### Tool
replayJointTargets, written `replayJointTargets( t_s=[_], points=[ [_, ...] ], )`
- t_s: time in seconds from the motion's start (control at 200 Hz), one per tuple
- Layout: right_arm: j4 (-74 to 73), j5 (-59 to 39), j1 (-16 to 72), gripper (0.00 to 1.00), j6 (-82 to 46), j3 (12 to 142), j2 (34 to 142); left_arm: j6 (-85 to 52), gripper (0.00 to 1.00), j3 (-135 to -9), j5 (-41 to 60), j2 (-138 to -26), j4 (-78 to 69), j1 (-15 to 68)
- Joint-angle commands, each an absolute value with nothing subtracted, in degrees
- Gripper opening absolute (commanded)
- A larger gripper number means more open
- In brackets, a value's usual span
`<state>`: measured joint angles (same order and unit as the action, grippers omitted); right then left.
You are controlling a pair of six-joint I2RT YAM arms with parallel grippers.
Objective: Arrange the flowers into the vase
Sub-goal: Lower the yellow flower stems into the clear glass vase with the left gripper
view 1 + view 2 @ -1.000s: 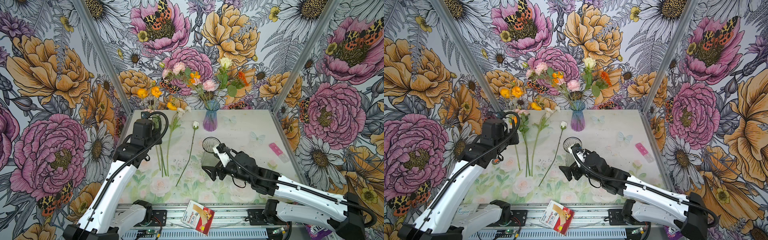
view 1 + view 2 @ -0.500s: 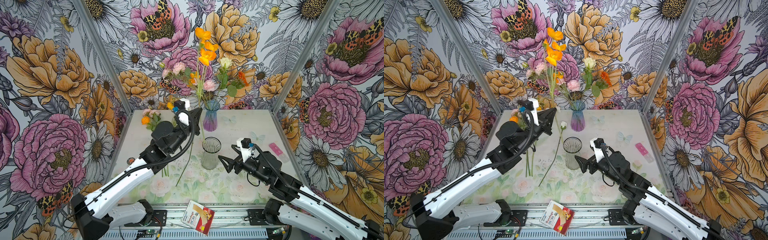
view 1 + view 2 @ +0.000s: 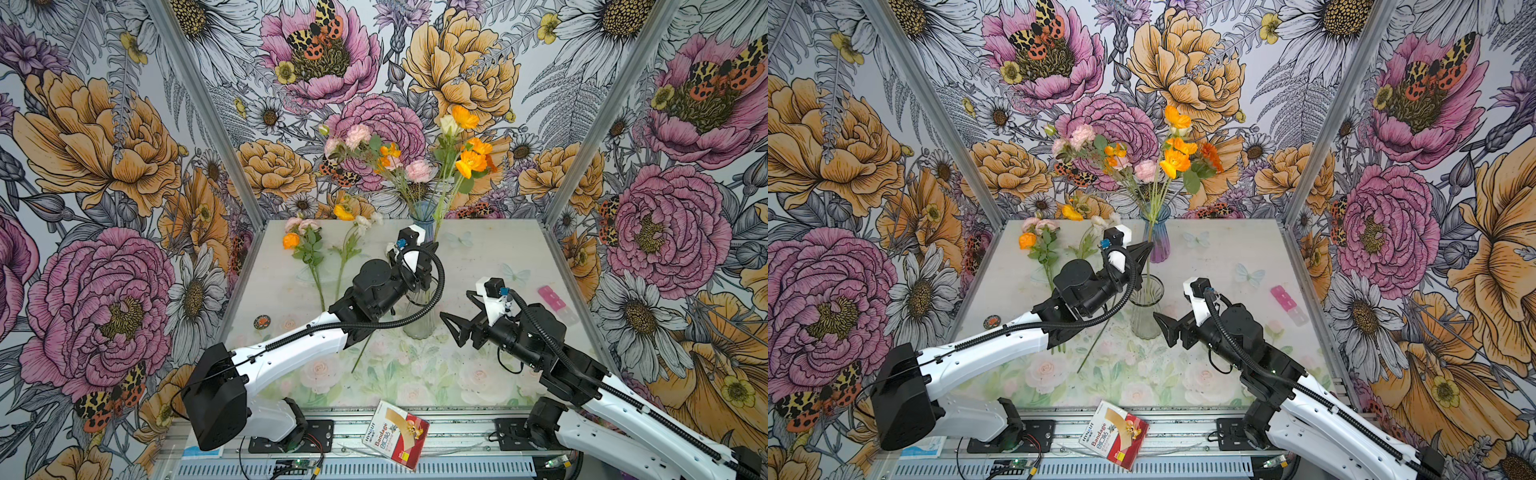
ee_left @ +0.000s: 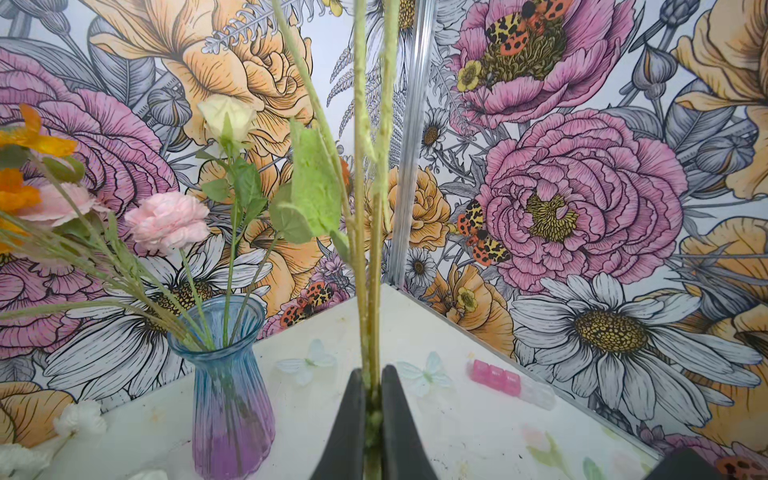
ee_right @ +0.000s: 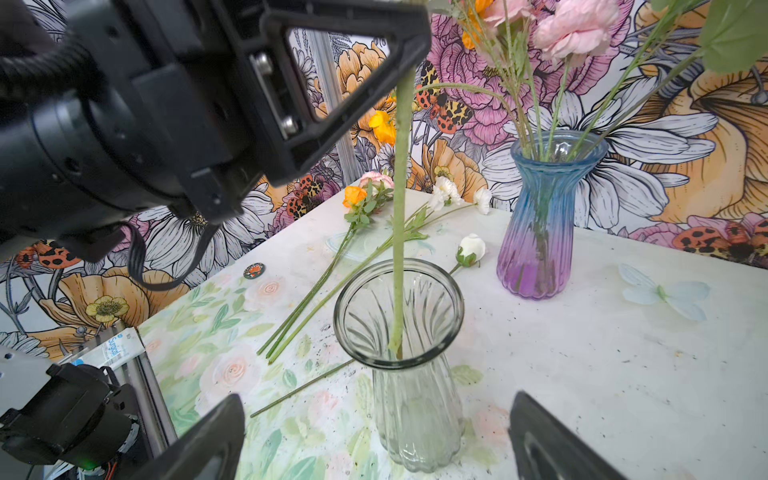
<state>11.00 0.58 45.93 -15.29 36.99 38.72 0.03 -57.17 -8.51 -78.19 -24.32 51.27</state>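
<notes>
We are losing the blooms of the held stem (image 4: 371,311) past the left wrist view's edge; the left arm (image 3: 374,291) is hiding part of the clear vase (image 3: 419,331).

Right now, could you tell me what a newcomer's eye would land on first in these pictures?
Probably the left gripper, shut on a tall orange flower whose stem end sits at the mouth of the clear vase in the middle of the scene. Farther back, the blue-purple vase holds a bouquet. The right gripper hangs open beside the clear vase.
</notes>
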Motion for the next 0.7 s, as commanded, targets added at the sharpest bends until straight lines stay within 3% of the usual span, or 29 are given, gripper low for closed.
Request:
replayJointTargets(
  t_s=[0.0,0.696],
  points=[
    [11.2,-0.9,44.2,0.99,-14.2,37.3,40.0,1.3,0.0,-54.1,-9.2,-76.5,-26.7,51.7],
    [10.9,-1.6,44.0,0.99,-14.7,38.1,44.0,-0.7,0.03,-46.7,-10.0,-78.9,-24.4,51.6]
  ],
)
